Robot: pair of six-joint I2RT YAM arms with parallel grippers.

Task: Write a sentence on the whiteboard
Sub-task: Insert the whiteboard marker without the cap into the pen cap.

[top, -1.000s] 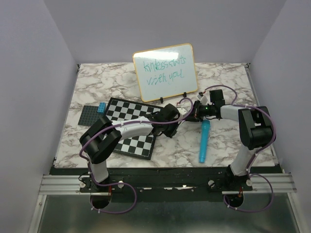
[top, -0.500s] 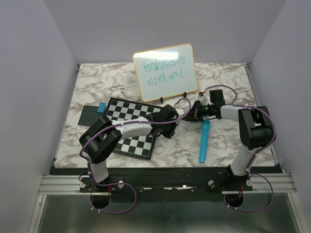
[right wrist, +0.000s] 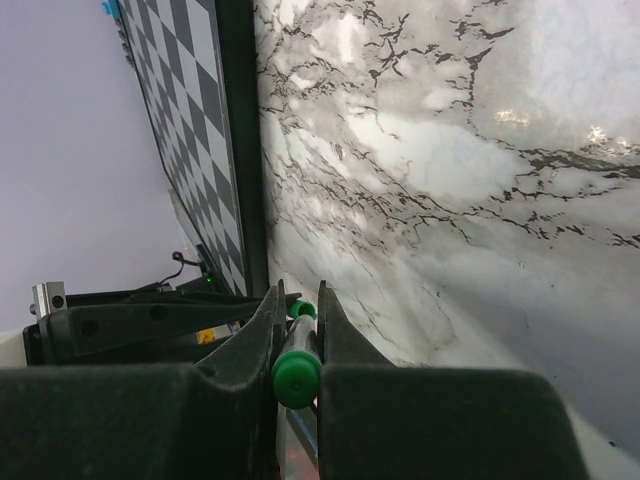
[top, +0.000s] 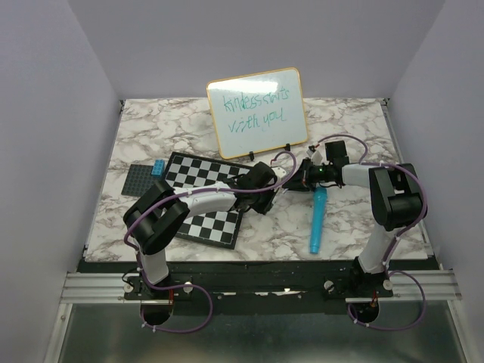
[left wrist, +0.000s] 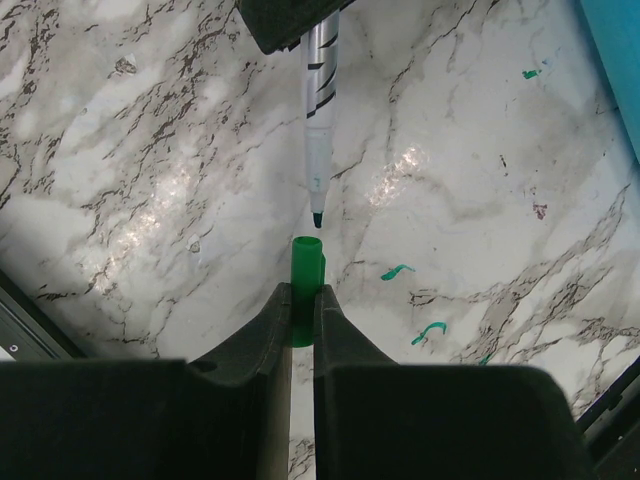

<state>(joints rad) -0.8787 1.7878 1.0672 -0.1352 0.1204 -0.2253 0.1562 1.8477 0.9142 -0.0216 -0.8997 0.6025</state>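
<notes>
The whiteboard (top: pixel 257 112) stands upright at the back of the table, with the sentence (top: pixel 249 110) on it in two lines of green lettering. My left gripper (top: pixel 278 178) (left wrist: pixel 302 290) is shut on a green marker cap (left wrist: pixel 306 270), held over the marble table top. My right gripper (top: pixel 301 175) (right wrist: pixel 298 295) is shut on the silver marker (left wrist: pixel 320 110), whose green end (right wrist: pixel 296 375) sticks out of the jaws. The marker's tip (left wrist: pixel 318 218) points at the cap's open mouth, a small gap away. The two grippers face each other at mid-table.
A black-and-white checkered board (top: pixel 204 197) lies under the left arm and shows in the right wrist view (right wrist: pixel 180 150). A teal cylinder (top: pixel 318 219) lies right of centre. A grey plate (top: pixel 140 180) with a blue brick (top: pixel 159 167) is at the left. Green ink marks (left wrist: pixel 397 271) dot the table.
The left gripper has shifted slightly, the right gripper staying about where it was. Each keeps its hold. The whiteboard and other things have not moved.
</notes>
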